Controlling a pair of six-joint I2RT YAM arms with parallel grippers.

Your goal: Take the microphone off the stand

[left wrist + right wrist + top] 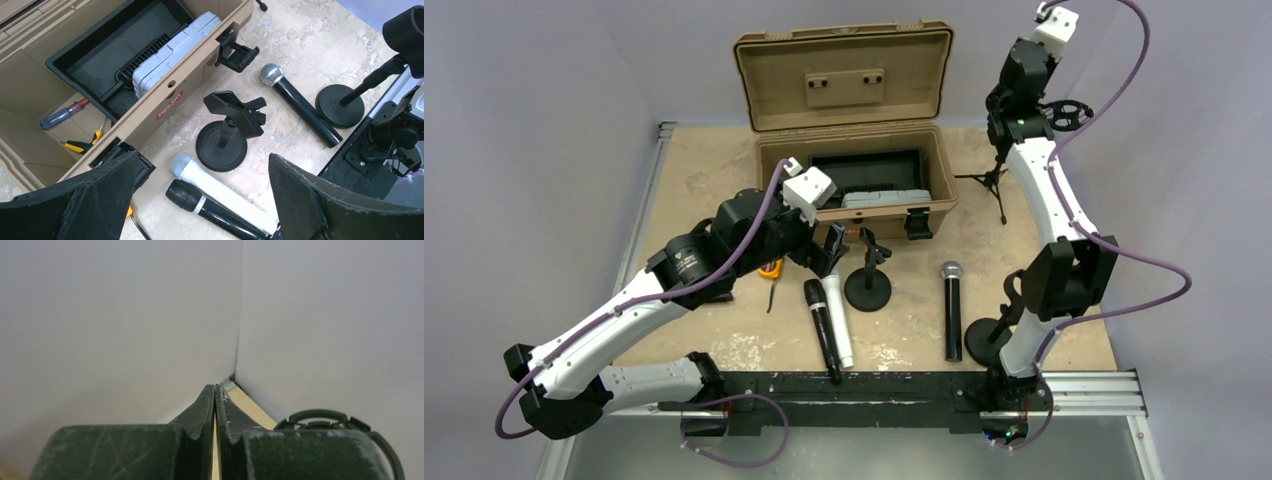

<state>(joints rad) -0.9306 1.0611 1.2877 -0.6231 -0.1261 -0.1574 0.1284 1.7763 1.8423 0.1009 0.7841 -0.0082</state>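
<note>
The left gripper (829, 255) hangs well above the table (714, 160), tilted toward the middle. Its fingers (100, 200) are spread wide and hold nothing. Behind it sits a tan case (854, 205) with its lid up. Inside are a black tray, a grey box (175, 47) and two screwdrivers (62, 114).

Under the gripper, a black mic (210, 210) and a white mic (220, 192) lie flat on the table side by side, touching or nearly so, heads toward the case. The white mic's head is just beside the round base of the stand (867, 290). The stand is upright and its clip (237, 112) is bare.

Right of the stand and apart from it, a silver-headed mic (951, 315) lies flat, head toward the case. Beside it is a second stand (984, 340), partly hidden by the right arm.

A tripod (994, 182) stands near the case's right end, with a ring mount (345, 422) on top. The right gripper (215, 405) is raised high and faces the wall corner. Its fingers are pressed together on nothing.
</note>
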